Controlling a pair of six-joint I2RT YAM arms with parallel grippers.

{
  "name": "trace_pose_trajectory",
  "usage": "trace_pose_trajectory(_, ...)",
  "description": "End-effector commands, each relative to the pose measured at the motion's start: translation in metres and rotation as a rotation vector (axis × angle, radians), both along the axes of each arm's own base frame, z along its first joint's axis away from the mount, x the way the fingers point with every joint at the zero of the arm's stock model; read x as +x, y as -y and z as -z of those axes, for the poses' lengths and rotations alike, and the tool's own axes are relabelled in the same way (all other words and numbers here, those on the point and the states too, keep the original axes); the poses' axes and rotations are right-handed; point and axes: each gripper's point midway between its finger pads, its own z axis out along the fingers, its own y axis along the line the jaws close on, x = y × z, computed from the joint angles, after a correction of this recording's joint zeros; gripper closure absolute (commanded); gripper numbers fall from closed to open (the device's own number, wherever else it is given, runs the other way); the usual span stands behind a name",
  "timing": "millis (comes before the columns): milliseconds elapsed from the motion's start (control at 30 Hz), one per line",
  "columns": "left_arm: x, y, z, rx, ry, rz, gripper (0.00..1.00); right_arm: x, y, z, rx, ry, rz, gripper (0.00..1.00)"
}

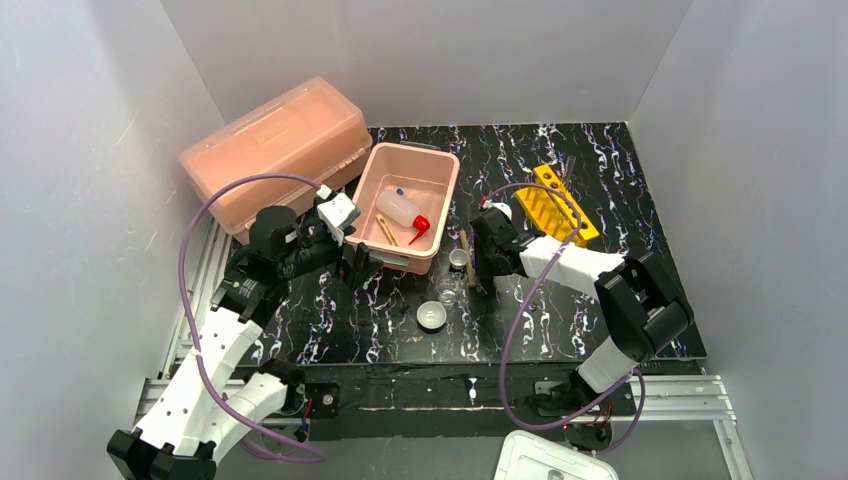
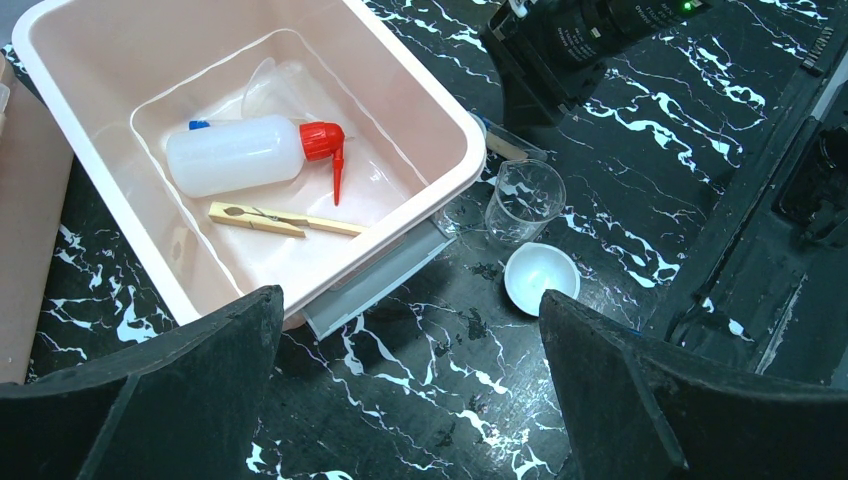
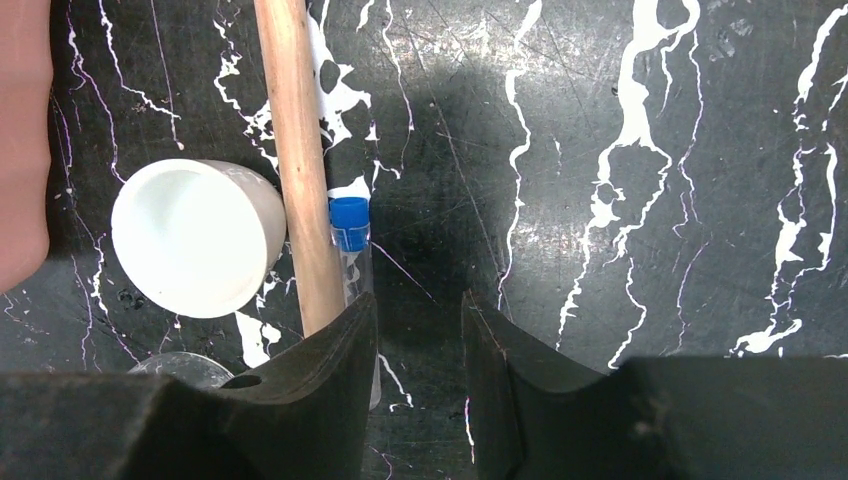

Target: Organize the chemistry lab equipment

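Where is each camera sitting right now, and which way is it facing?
Top external: above and behind the bases, looking down on the table; left arm and right arm both show.
Left wrist: looks obliquely down at the pink tub holding the squeeze bottle; left gripper, open, frames the bottom.
Right wrist: looks straight down at a wooden stick and blue-capped tube; right gripper, narrowly open, below.
Shared: top and left wrist both show tub, bottle, white dish.
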Motion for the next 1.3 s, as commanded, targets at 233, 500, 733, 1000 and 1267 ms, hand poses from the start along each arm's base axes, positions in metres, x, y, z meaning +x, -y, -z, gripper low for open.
trace_pose_trajectory(233,-0.003,-0.001,-0.007,-0.005,0.010,0.003,0.01,0.010,-0.001,-0.035,0.041,0.109,0.031,0.56)
trace_pose_trajectory(500,-0.002,0.000,-0.007,-0.009,0.005,0.003,0.01,0.008,-0.007,-0.033,0.063,0.090,0.012,0.57)
trace_pose_trajectory(733,-0.002,-0.001,-0.006,-0.005,0.008,-0.001,0.01,0.008,-0.004,-0.016,0.021,0.057,0.017,0.58)
trace_pose_trajectory(1000,-0.003,-0.002,-0.007,-0.003,0.012,-0.003,0.01,0.003,0.016,0.002,-0.071,0.044,0.055,0.59)
trace_pose_trajectory(1267,-0.001,-0.002,-0.009,-0.005,0.020,-0.007,0.01,0.000,0.012,0.009,-0.050,0.024,0.048,0.61)
